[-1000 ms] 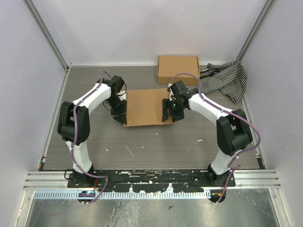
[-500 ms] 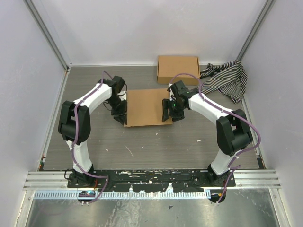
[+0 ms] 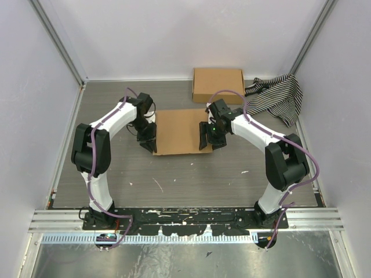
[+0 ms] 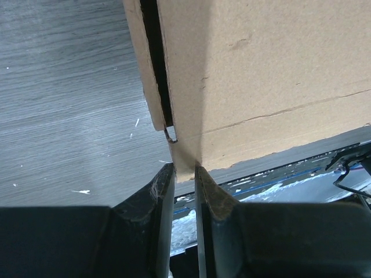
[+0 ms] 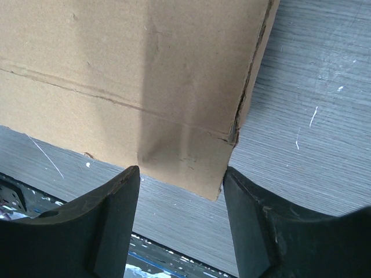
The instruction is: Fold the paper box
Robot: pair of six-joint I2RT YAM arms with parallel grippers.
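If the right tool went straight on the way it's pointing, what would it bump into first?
Probably the paper box: its corner lies just ahead, between the open jaws of the right tool, though how close is unclear.

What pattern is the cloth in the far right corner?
Black-and-white stripes on the cloth; top external view.

The 2 arms reach forward over the worktop, elbows bent outward and wrists turned in toward each other. The left gripper (image 3: 148,141) has its fingers (image 4: 161,188) nearly together, pinching a near corner of the box (image 3: 181,131). The right gripper (image 3: 206,139) holds its fingers (image 5: 113,202) wide apart, with the other near corner between them.
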